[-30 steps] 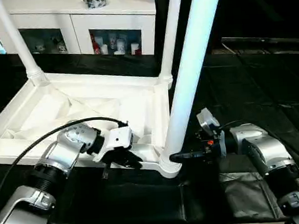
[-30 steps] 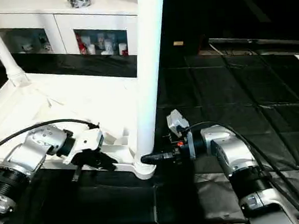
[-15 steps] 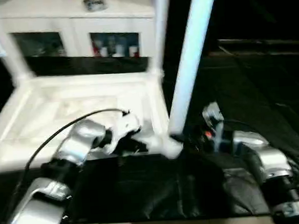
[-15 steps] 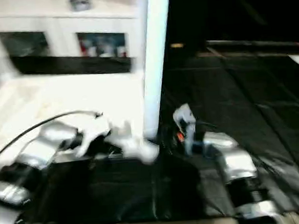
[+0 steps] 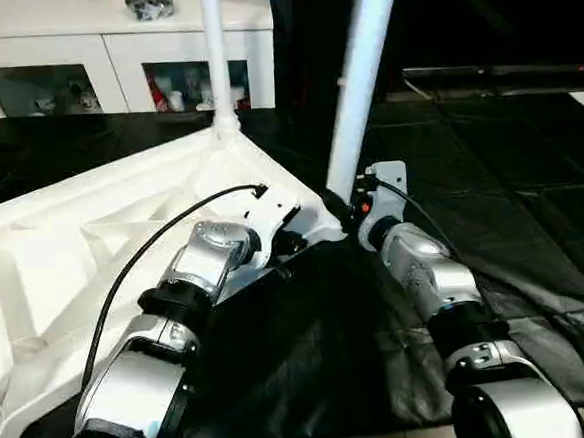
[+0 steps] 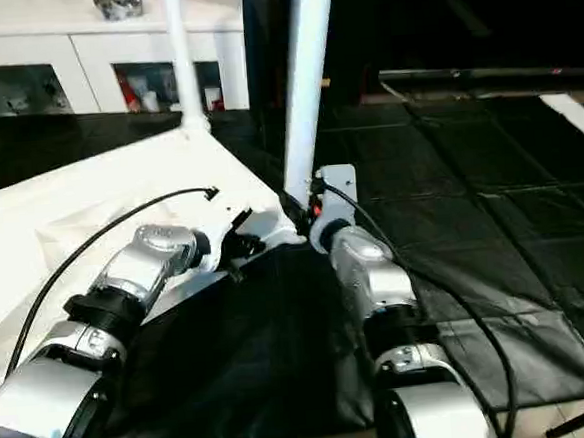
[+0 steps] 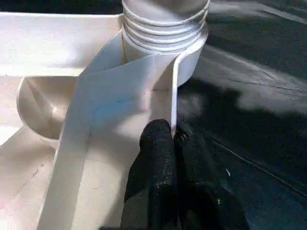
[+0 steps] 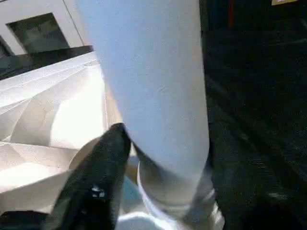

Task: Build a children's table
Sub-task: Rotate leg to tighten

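**My two hands at the table's corner**

The children's table (image 5: pixel 93 243) lies upside down on the black mat (image 5: pixel 312 358), with its ribbed underside facing up. It fills the 9 o'clock side of what my eyes see. Two legs stand up from it. The near leg (image 5: pixel 362 74) rises from the corner socket (image 7: pixel 165 28) toward 12 o'clock. The far leg (image 5: pixel 216 54) stands further back, in front of the white cabinet (image 5: pixel 110 51).

My left gripper (image 7: pixel 175 143) is closed tight. Its two black fingers pinch the thin edge of the table's rim, just beside the corner socket. The ribbed foot of the near leg sits in that socket.

My right gripper (image 8: pixel 158 143) is at the bottom of the near leg, on the 3 o'clock side of the corner. One black finger (image 8: pixel 103 163) lies against the leg's side, and the fingers sit around the leg. I cannot tell if they squeeze it or just rest there.
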Tool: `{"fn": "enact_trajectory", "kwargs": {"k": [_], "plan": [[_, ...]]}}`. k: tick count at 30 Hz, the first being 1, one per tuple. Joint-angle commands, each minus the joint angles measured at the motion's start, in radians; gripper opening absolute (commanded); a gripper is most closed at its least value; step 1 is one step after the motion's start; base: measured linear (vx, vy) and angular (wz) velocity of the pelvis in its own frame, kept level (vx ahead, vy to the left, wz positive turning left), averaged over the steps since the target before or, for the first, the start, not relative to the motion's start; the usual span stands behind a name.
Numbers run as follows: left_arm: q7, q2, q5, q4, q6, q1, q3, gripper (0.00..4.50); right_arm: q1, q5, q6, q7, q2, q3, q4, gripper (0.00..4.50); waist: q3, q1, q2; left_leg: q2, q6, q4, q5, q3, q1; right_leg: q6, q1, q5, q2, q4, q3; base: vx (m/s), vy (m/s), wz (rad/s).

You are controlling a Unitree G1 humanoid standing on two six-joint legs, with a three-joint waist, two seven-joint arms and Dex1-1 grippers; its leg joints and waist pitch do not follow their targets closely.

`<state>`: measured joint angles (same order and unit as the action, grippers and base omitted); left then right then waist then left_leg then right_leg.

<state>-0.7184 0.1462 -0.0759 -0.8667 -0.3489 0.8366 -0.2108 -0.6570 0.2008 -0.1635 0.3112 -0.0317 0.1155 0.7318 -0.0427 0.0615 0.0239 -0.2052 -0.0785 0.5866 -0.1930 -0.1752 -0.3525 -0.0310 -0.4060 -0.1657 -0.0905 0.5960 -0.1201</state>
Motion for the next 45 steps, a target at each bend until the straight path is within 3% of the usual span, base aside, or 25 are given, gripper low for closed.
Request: {"fn": "enact_trajectory", "kwargs": {"k": [1,7,14,18,23,24,25,29,32,35,39,45], "plan": [[0.03,-0.023,0.004,0.025,0.036,0.048,0.011,0.0,0.028,0.001,-0.03,0.037,-0.057,-0.039,0.048,3.06,0.072,0.006,-0.009,-0.024,0.076,-0.06,-0.051,0.006,-0.004,-0.248,0.07,0.002,-0.066,-0.042,0.062,0.0,0.0,0.0],[-0.045,0.028,-0.005,0.035,0.09,0.004,-0.009,0.0,0.069,0.004,0.05,0.132,0.027,-0.045,0.006,3.59,0.067,0.004,-0.008,-0.026,0.069,-0.062,-0.121,0.003,0.0,-0.239,0.069,-0.093,-0.068,-0.055,0.062,0.0,0.0,0.0],[-0.205,0.104,0.008,0.095,0.129,-0.062,-0.044,0.0,0.113,0.035,0.064,0.318,0.145,-0.034,-0.085,4.23,0.067,0.014,-0.008,-0.031,0.079,-0.062,-0.114,0.004,0.0,-0.248,0.071,-0.078,-0.07,-0.05,0.064,0.0,0.0,0.0],[-0.359,0.164,0.022,0.141,0.205,-0.11,-0.075,0.0,0.154,0.035,0.075,0.604,0.287,-0.119,-0.18,4.49,0.062,0.022,-0.007,-0.032,0.078,-0.063,-0.15,0.002,0.002,-0.221,0.07,-0.143,-0.069,-0.059,0.064,0.0,0.0,0.0],[-0.478,0.207,0.034,0.187,0.241,-0.143,-0.101,0.0,0.161,0.074,0.024,0.753,0.358,-0.138,-0.227,4.49,0.06,0.036,-0.006,-0.037,0.069,-0.065,-0.156,0.002,0.004,-0.214,0.064,-0.189,-0.068,-0.061,0.063,0.0,0.0,0.0],[-0.545,0.233,0.036,0.212,0.278,-0.162,-0.123,0.0,0.165,0.09,-0.029,0.837,0.393,-0.161,-0.255,4.49,0.061,0.04,-0.006,-0.038,0.066,-0.065,-0.158,0.002,0.008,-0.216,0.062,-0.191,-0.067,-0.06,0.063,0.0,0.0,0.0],[-0.587,0.25,0.036,0.222,0.303,-0.17,-0.139,0.0,0.162,0.09,-0.045,0.881,0.41,-0.18,-0.26,4.49,0.06,0.044,-0.003,-0.04,0.07,-0.065,-0.157,0.002,0.004,-0.215,0.065,-0.192,-0.067,-0.059,0.062,0.0,0.0,0.0],[-0.659,0.279,0.041,0.243,0.326,-0.181,-0.163,0.0,0.155,0.096,-0.063,0.965,0.437,-0.219,-0.267,4.49,0.059,0.056,-0.005,-0.041,0.056,-0.065,-0.165,-0.003,0.012,-0.21,0.054,-0.206,-0.068,-0.06,0.065,0.0,0.0,0.0],[-0.746,0.31,0.041,0.277,0.352,-0.199,-0.19,0.0,0.14,0.09,-0.068,1.045,0.44,-0.26,-0.262,4.49,0.058,0.059,0.0,-0.041,0.041,-0.069,-0.177,0.001,0.006,-0.187,0.059,-0.263,-0.073,-0.063,0.063,0.0,0.0,0.0],[-0.783,0.328,0.036,0.297,0.365,-0.208,-0.208,0.0,0.139,0.094,-0.098,1.091,0.436,-0.288,-0.275,4.15,0.059,0.061,-0.002,-0.042,0.037,-0.068,-0.175,-0.001,0.011,-0.189,0.054,-0.257,-0.071,-0.063,0.065,0.0,0.0,0.0],[-0.799,0.337,0.034,0.316,0.377,-0.212,-0.22,0.0,0.144,0.1,-0.116,1.129,0.438,-0.315,-0.294,3.71,0.058,0.065,0.004,-0.042,0.034,-0.069,-0.165,-0.001,0.008,-0.184,0.055,-0.253,-0.07,-0.061,0.065,0.0,0.0,0.0],[-0.811,0.335,0.037,0.339,0.375,-0.217,-0.224,0.0,0.149,0.097,-0.118,1.159,0.442,-0.335,-0.299,3.29,0.061,0.072,0.004,-0.042,0.029,-0.068,-0.146,-0.001,0.008,-0.181,0.056,-0.233,-0.072,-0.057,0.066,0.0,0.0,0.0]]}}
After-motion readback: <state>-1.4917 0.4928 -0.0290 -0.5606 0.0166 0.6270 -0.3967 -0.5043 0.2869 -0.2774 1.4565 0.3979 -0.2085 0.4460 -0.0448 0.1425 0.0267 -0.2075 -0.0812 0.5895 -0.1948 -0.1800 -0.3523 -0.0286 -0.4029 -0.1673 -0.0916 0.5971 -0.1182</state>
